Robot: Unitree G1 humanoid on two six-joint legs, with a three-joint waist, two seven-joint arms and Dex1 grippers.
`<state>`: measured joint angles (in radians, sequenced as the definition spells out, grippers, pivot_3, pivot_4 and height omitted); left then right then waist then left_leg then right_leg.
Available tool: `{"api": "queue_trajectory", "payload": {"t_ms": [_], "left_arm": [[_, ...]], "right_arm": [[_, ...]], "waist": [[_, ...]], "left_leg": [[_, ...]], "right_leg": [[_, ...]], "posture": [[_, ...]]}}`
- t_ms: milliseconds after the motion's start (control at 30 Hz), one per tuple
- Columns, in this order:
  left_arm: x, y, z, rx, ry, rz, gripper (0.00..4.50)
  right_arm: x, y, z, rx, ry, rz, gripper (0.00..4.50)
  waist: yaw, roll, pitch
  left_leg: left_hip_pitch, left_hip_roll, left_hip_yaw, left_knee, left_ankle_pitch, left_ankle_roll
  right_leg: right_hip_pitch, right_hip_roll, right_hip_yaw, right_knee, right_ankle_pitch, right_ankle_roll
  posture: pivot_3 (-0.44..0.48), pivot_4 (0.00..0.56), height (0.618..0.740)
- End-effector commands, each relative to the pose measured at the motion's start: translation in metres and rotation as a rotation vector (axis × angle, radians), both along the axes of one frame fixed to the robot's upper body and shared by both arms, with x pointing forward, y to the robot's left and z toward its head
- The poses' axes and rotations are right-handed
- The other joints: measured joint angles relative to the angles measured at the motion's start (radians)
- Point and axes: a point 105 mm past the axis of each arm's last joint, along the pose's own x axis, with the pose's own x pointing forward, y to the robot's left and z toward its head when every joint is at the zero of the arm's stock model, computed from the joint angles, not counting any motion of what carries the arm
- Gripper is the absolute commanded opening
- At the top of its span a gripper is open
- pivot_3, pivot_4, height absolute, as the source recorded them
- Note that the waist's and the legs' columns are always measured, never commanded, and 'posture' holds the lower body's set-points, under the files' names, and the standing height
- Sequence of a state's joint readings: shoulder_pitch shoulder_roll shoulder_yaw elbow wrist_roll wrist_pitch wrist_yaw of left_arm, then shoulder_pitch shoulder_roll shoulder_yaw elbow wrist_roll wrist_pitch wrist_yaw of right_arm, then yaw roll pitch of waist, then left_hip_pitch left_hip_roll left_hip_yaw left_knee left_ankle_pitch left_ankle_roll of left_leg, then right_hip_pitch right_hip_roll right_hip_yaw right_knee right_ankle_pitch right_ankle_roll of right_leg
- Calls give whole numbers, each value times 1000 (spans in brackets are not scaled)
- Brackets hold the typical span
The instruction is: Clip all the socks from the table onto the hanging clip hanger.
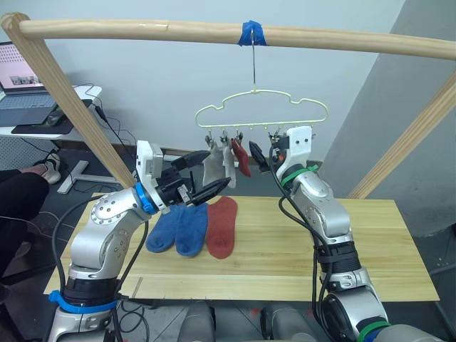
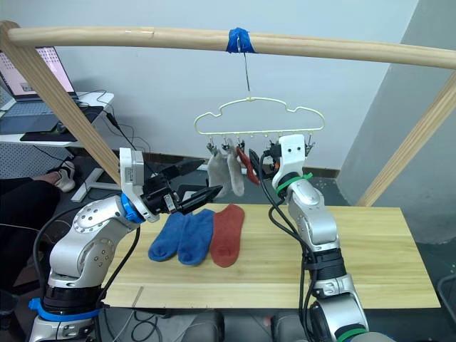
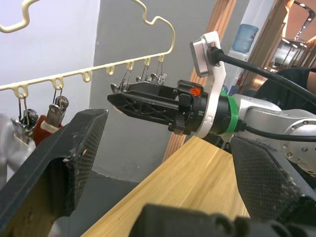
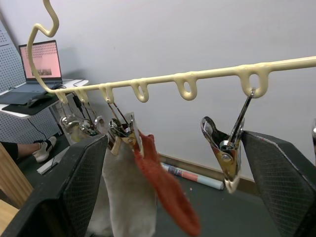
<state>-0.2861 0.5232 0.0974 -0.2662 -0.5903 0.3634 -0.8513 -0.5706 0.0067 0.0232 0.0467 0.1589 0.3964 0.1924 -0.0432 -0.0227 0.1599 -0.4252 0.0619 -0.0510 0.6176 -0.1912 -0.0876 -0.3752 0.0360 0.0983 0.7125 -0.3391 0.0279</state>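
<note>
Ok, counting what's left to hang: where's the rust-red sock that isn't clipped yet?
The rust-red sock lies flat on the table, left of centre, right beside the two blue socks, below the clip hanger.

Even, bright indoor light, diffuse, prob. from overhead; no hard glare. Counter [image 1: 285,249] evenly lit w/ soft, faint shadows under the socks [image 1: 192,229]. Wall behind is pale and flat, darker grey panel at robot's right. Head views sharp across the frame; wooden pole [image 1: 214,32] bows a little, slight wide-angle bend at edges. Laptop screen [image 1: 18,71] glows, a bit washed out. Wrist views: near gripper fingers [image 4: 84,182] dark and soft, out of focus; clip hanger [image 4: 187,81] crisp. Background in left wrist view blurry.
</note>
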Motion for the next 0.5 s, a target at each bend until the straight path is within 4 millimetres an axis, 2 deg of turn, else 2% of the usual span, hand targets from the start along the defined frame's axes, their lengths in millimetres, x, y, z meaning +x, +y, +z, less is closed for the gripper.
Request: {"api": "queue_trajectory", "payload": {"t_ms": [33, 500], "left_arm": [[-6, -2, 14, -22, -61, -4, 4500], [-2, -3, 17, -26, -79, 6, 4500]], "right_arm": [[0, 4, 20, 27, -69, 6, 4472], [6, 4, 24, 55, -66, -10, 4472]], "waist": [[0, 0, 0], [1, 0, 0]], "left_leg": [[0, 0, 0, 0, 0, 0], [0, 0, 0, 0, 0, 0]], "right_leg": [[0, 0, 0, 0, 0, 0], [0, 0, 0, 0, 0, 0]], "posture": [[48, 113, 740], [48, 114, 740]]}}
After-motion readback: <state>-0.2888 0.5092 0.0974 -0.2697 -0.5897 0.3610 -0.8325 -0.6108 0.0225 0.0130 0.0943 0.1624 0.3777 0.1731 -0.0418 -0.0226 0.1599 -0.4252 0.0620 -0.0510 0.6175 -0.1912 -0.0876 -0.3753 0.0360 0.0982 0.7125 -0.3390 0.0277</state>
